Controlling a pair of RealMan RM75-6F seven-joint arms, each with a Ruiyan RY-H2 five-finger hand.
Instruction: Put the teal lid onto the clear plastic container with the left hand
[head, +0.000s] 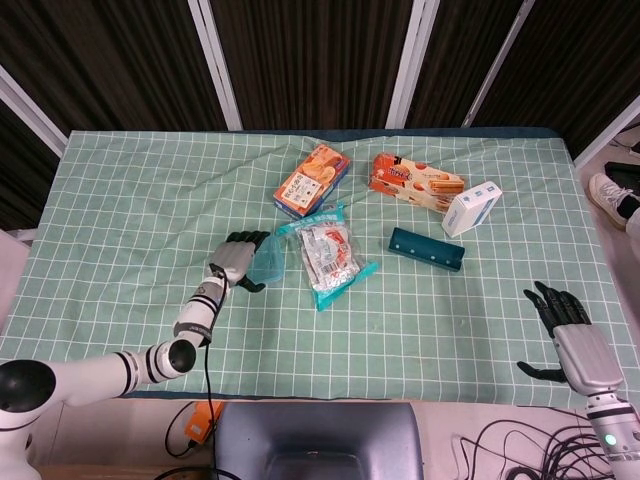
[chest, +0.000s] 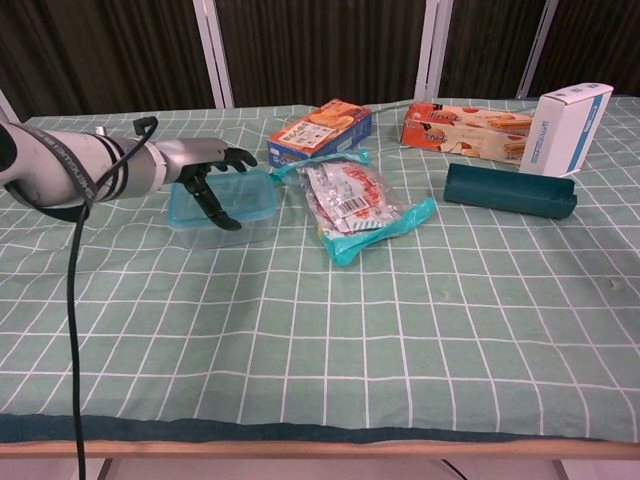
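Observation:
The teal lid (chest: 243, 192) lies on top of the clear plastic container (chest: 228, 228) at the table's left middle; in the head view the lid (head: 270, 262) shows just right of my left hand (head: 236, 258). My left hand (chest: 205, 168) lies over the lid's left part, fingers reaching across the top and the thumb hooked down its front edge, gripping it. My right hand (head: 573, 338) hovers by the table's front right corner, fingers spread, holding nothing; the chest view does not show it.
A teal-edged snack bag (chest: 355, 205) lies right beside the container. Behind it sits an orange cookie box (chest: 320, 130). Further right are a long orange box (chest: 465, 128), a white carton (chest: 570, 128) and a dark teal case (chest: 510, 190).

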